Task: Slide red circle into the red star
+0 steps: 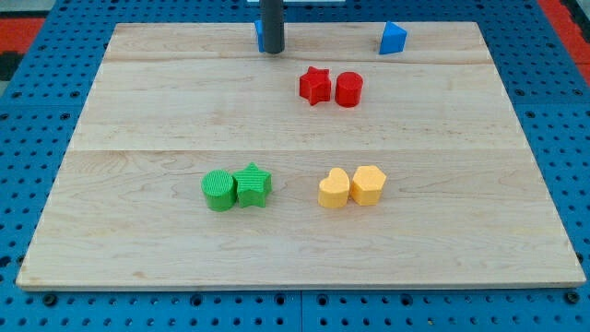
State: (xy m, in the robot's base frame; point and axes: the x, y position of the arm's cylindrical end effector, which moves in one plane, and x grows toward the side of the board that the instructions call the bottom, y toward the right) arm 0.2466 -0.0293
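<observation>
The red circle (348,89) stands just to the right of the red star (315,85), near the view's top centre; they look to be touching or nearly so. My tip (272,51) is at the view's top edge of the board, up and to the left of the red star, apart from it. A blue block (260,35) is mostly hidden behind the rod.
A blue block (393,38) sits at the top right. A green circle (218,190) and green star (253,185) touch at lower left. A yellow heart (334,188) and yellow hexagon (368,184) touch at lower centre. The wooden board (138,231) lies on a blue pegboard.
</observation>
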